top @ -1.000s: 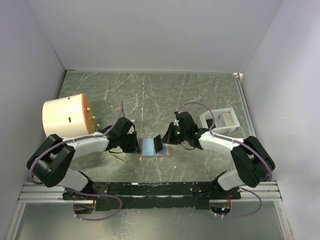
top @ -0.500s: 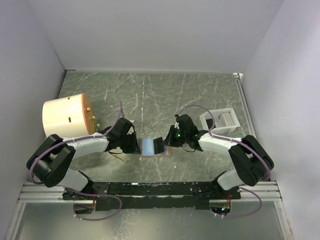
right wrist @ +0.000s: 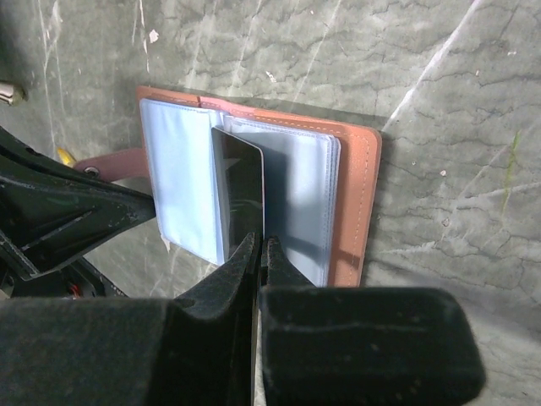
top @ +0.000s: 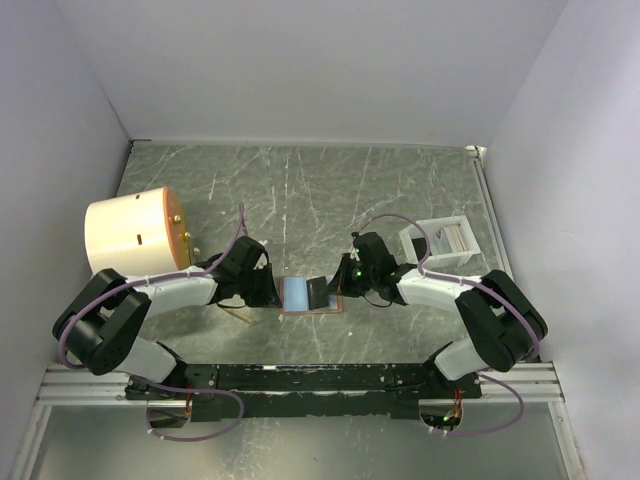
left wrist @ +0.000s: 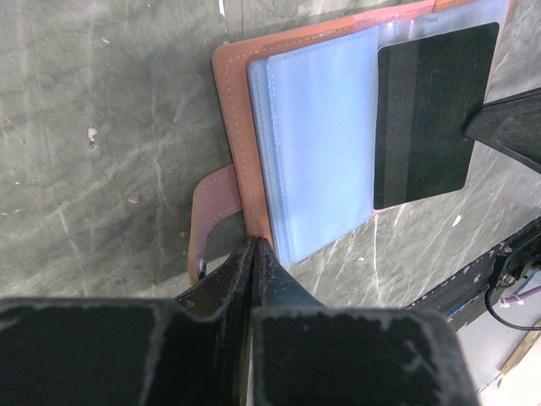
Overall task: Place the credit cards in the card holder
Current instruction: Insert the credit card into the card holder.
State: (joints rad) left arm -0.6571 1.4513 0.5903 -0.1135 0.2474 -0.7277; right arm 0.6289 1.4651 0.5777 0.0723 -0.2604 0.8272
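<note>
Fingers on both arms are closed on something. Our right gripper [right wrist: 258, 244] pinches the dark credit card [right wrist: 238, 179] by its near edge, and our left gripper [left wrist: 254, 247] is clamped narrow on the rim of the card holder [left wrist: 230, 127], just beside the snap tab [left wrist: 211, 211]. The holder lies open on the bench [left wrist: 101, 127] between the arms, blue plastic sleeves [left wrist: 321, 144] upward, with the card standing tilted over them near the fold.

We judge the main risk to be the card's leading edge missing a pocket mouth and sliding across the sleeve. We cannot tell from here whether it has entered one. A push at that angle could buckle the soft plastic or swing the holder about our left pinch, which grips only one edge. The right hold is thin too, so any resistance may twist the card in the fingers or pop it free.
</note>
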